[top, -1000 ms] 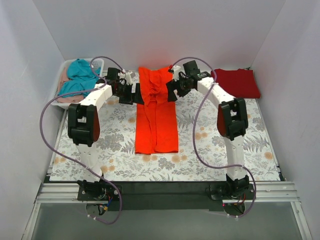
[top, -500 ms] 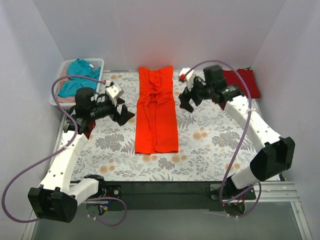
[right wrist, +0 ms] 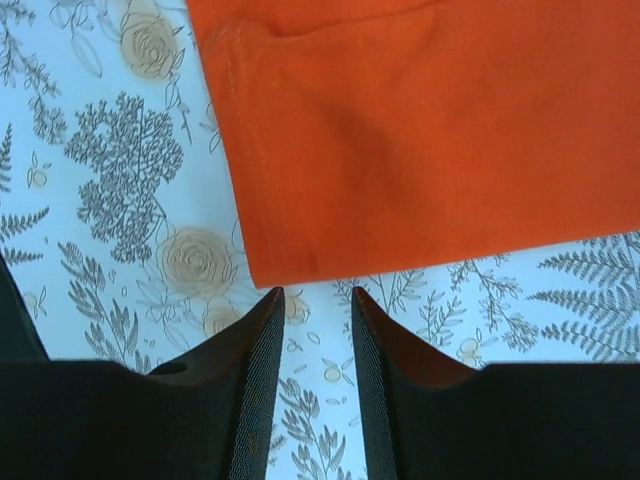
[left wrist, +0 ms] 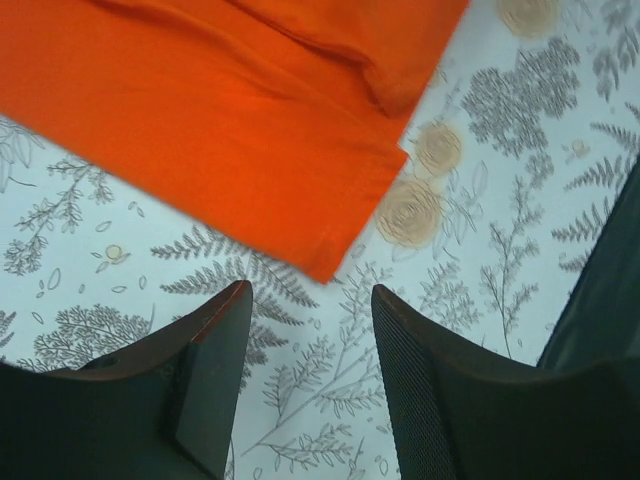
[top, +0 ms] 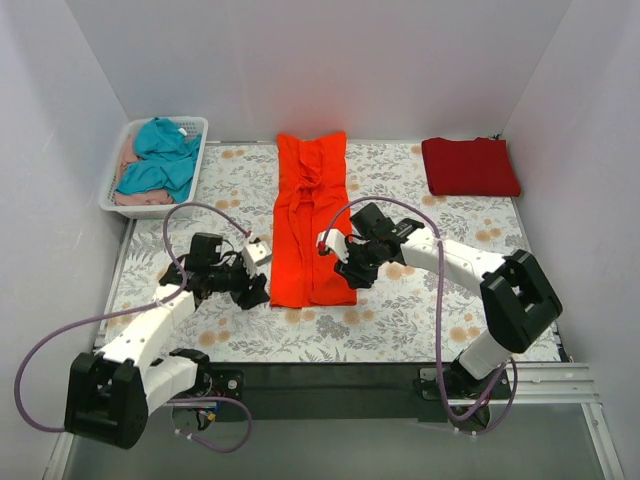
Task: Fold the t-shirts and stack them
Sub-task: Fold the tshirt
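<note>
The orange-red t-shirt (top: 312,230) lies folded into a long narrow strip down the middle of the mat, collar end far, hem near. The crimson t-shirt (top: 470,166) lies folded at the back right. My left gripper (top: 258,292) is low over the mat just left of the hem's near left corner. In the left wrist view the orange cloth (left wrist: 200,120) ends just beyond the open left gripper (left wrist: 312,295), which holds nothing. My right gripper (top: 343,275) is at the near right corner. The hem (right wrist: 420,130) stops just ahead of the right gripper (right wrist: 318,295), narrowly open and holding nothing.
A white basket (top: 112,196) at the back left holds a teal garment (top: 160,155) and a pale pink one (top: 135,198). The floral mat (top: 430,310) covers the table. White walls close in the left, right and back; a black strip runs along the front.
Both arms have swung from the shirt's far collar end back to its near hem and dropped low by the two corners. Both pairs of jaws stand narrower than before.
</note>
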Controlling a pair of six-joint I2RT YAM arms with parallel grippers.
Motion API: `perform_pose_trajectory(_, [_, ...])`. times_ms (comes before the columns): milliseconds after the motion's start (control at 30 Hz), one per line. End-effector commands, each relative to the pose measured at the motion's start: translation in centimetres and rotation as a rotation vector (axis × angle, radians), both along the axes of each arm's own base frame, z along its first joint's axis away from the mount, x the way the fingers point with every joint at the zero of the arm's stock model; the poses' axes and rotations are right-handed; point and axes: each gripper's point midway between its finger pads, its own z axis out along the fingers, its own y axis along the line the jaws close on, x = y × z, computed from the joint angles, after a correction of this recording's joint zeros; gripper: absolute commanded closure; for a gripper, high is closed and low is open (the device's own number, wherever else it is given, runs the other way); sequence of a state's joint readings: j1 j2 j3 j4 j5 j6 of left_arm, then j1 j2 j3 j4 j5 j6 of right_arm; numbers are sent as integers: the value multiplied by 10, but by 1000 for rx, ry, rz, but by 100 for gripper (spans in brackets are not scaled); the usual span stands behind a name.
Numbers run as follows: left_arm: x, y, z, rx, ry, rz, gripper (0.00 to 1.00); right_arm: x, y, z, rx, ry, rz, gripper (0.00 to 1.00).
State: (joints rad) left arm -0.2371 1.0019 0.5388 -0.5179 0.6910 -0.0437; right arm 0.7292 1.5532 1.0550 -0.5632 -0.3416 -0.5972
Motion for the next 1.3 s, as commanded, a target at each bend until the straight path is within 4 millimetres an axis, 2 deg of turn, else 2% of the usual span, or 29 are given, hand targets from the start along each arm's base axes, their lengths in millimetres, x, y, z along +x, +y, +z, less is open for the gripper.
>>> perform_pose_trajectory(0, [54, -12, 29, -90, -14, 182, 51, 18, 28, -1, 65, 3, -43, 62])
perform_pose_trajectory(33, [66, -13, 34, -99, -6, 218, 53, 18, 31, -2, 73, 21, -70, 62])
perform_pose_trajectory(67, [91, -17, 36, -105, 16, 261, 53, 21, 35, -2, 88, 21, -79, 62])
perform_pose_trajectory(133, [120, -22, 40, -132, 101, 374, 56, 22, 37, -12, 72, 57, -111, 63])
perform_pose_trajectory(167, [146, -29, 67, -176, 79, 391, 56, 21, 37, -17, 66, 72, -115, 64])
perform_pose_trajectory(200, [157, -35, 51, -186, 180, 417, 56, 19, 36, -25, 48, 96, -123, 64])
perform_pose_trajectory(233, [162, -45, 56, -225, 225, 401, 56, 17, 34, -30, 40, 112, -129, 65])
perform_pose_trajectory(333, [204, -61, 65, -294, 296, 454, 46, 8, 34, -41, 33, 168, -145, 65])
perform_pose_trajectory(367, [216, -61, 60, -288, 307, 488, 45, 6, 35, -43, 34, 187, -154, 65])
perform_pose_trajectory(400, [233, -63, 72, -309, 284, 503, 41, 5, 35, -44, 34, 194, -157, 65])
perform_pose_trajectory(433, [242, -63, 58, -307, 324, 523, 40, 4, 34, -45, 30, 199, -160, 65])
perform_pose_trajectory(467, [250, -63, 55, -309, 332, 547, 39, 3, 34, -45, 30, 200, -161, 65])
perform_pose_trajectory(500, [264, -63, 64, -324, 313, 563, 39, 3, 34, -43, 34, 197, -160, 66])
perform_pose_trajectory(533, [269, -64, 48, -320, 363, 593, 39, 3, 32, -43, 30, 197, -164, 65])
perform_pose_trajectory(633, [283, -67, 49, -335, 368, 599, 36, 2, 31, -41, 34, 190, -161, 65])
perform_pose_trajectory(667, [285, -67, 39, -329, 391, 611, 36, -1, 30, -41, 34, 197, -160, 65])
perform_pose_trajectory(833, [296, -61, 16, -286, 398, 669, 36, -3, 29, -40, 37, 203, -162, 64])
perform_pose_trajectory(1000, [296, -60, -3, -262, 426, 684, 36, -8, 28, -43, 28, 225, -157, 64])
perform_pose_trajectory(1267, [292, -63, -18, -252, 477, 682, 35, -9, 27, -46, 19, 232, -157, 64])
